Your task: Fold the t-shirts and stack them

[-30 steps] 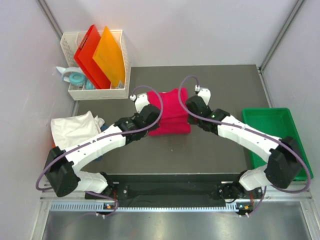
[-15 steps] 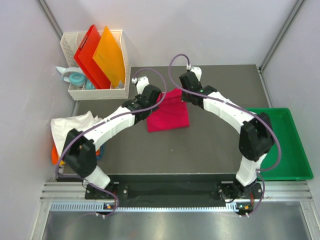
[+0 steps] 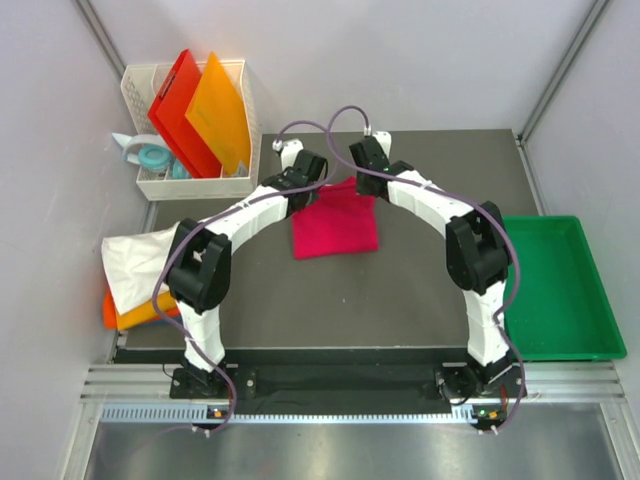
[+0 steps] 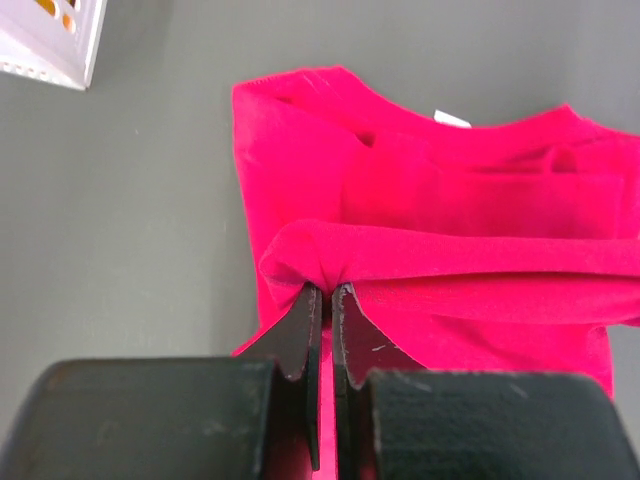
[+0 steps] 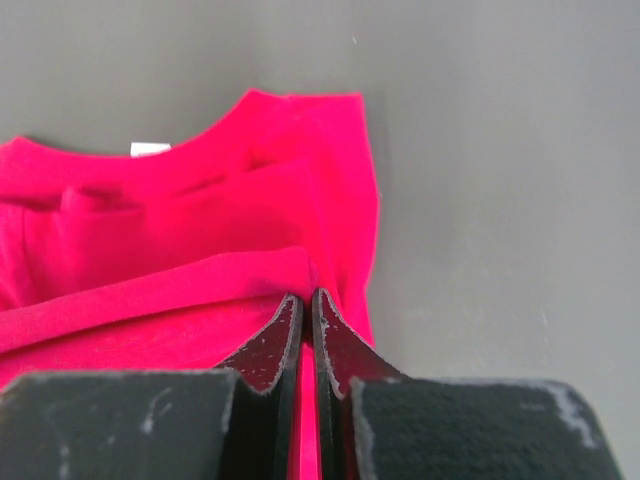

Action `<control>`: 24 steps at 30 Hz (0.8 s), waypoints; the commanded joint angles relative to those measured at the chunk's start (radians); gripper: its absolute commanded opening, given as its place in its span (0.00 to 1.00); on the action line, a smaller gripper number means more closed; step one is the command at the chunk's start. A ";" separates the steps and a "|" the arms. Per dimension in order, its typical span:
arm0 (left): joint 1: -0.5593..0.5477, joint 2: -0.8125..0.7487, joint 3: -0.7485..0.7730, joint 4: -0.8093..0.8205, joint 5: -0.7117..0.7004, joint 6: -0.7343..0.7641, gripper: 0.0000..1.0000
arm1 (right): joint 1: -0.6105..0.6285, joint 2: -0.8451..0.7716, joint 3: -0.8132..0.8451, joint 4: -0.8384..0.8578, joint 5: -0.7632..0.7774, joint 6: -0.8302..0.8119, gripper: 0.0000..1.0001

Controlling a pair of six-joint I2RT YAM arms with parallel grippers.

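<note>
The crimson-pink t-shirt (image 3: 338, 228) lies partly folded in the middle of the dark table, collar towards the far side. My left gripper (image 3: 312, 188) is shut on a pinched fold of its cloth at the far left corner; the left wrist view shows the gripper (image 4: 328, 290) biting that fold, with the shirt (image 4: 450, 200) and its collar beyond. My right gripper (image 3: 366, 186) is shut on the same fold at the far right, seen as the gripper (image 5: 308, 297) and shirt (image 5: 190, 215) in the right wrist view. A white t-shirt (image 3: 135, 260) lies over an orange one (image 3: 128, 312) at the left.
A white basket (image 3: 195, 186) at the far left holds a red board (image 3: 175, 108) and an orange board (image 3: 220, 112); its corner (image 4: 45, 45) shows in the left wrist view. Tape rolls (image 3: 153, 157) lie inside it. A green tray (image 3: 560, 290) sits at the right edge.
Both arms have reached away from their bases, carrying the pinched shirt fold from the shirt's middle towards its collar. The shirt now looks shorter front to back.
</note>
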 commanded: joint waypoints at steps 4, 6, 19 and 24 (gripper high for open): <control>0.072 0.064 0.097 -0.010 -0.055 0.057 0.00 | -0.059 0.080 0.141 0.018 0.047 -0.036 0.00; 0.080 0.095 0.117 -0.008 -0.045 0.065 0.00 | -0.065 0.119 0.189 0.009 0.039 -0.036 0.00; 0.097 0.083 0.120 0.091 -0.015 0.076 0.99 | -0.087 0.081 0.181 0.136 -0.066 -0.068 0.71; 0.092 -0.011 0.030 0.132 0.104 0.060 0.99 | -0.059 -0.068 -0.004 0.215 -0.137 -0.062 0.48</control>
